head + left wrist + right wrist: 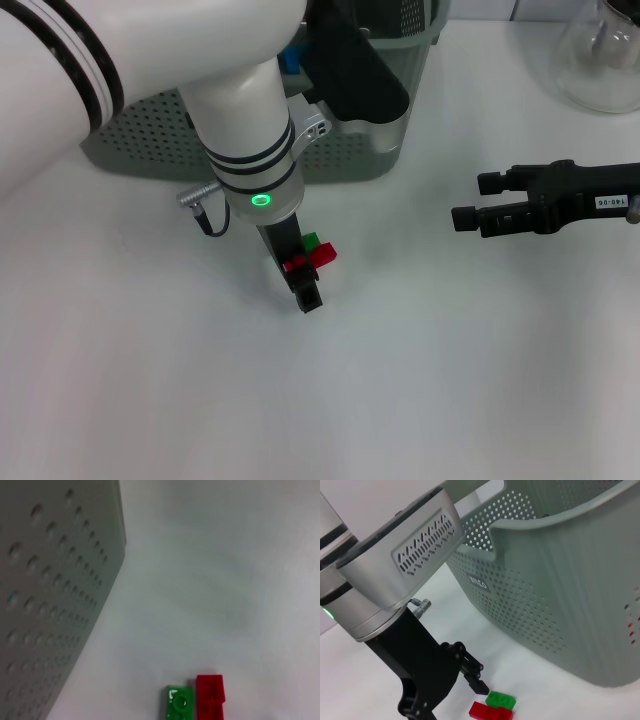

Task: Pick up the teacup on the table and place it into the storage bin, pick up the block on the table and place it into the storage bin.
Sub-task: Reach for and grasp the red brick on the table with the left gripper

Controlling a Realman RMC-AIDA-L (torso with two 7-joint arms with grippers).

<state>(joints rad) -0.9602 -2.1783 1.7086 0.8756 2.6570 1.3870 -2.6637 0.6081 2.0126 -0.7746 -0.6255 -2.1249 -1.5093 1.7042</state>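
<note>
On table by storage bin (150, 140), block (318, 250) between open left hand (303, 268) fingers

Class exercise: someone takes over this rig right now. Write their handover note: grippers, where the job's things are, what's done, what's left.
Left gripper: down at the red and green block on the table, fingers open around it, not yet closed.
Right gripper: hovers idle over the table to the right, open and empty.
Storage bin: just behind the block.
Teacup: not visible on the table; whether it is in the bin cannot be seen.
Left: grasp the block, lift it, drop it in the bin.
</note>
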